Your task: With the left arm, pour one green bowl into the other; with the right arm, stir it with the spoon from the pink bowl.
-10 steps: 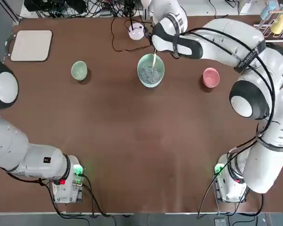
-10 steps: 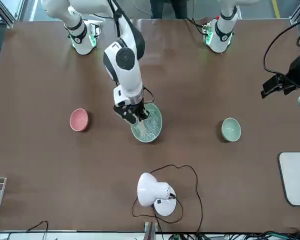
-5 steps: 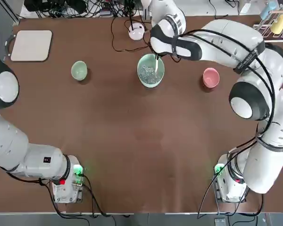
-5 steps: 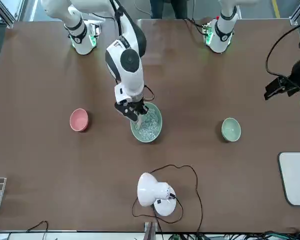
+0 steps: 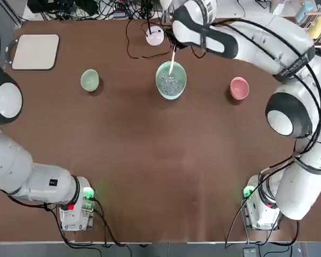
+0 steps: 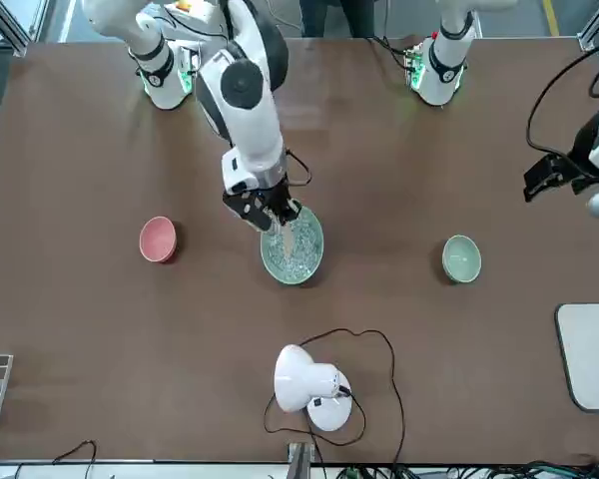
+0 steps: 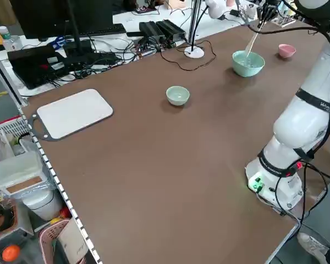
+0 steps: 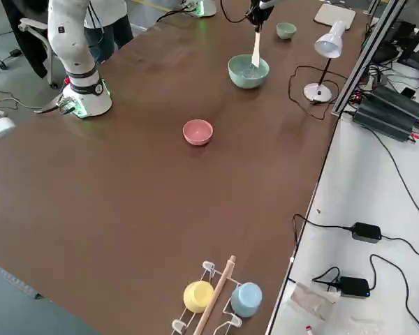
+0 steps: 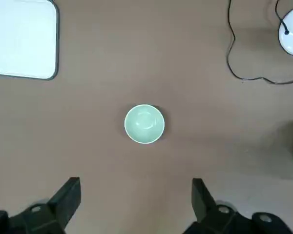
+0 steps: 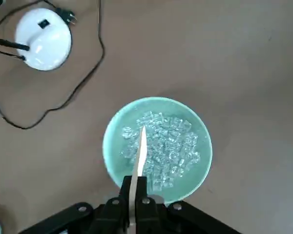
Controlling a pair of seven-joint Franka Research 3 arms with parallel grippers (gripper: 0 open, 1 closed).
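The right pincer [image 10: 135, 189] is gripping the spoon [image 10: 138, 161] for stirring at the large mint bowl [image 10: 176, 187], probably lifting away from it next, while the left pincer [image 9: 136, 207] is idling wide-open.

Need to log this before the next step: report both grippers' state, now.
Left gripper: open, holding nothing, at the table's left side.
Right gripper: closed on the spoon, above the large mint bowl.

No txt, labels or nos. legible.
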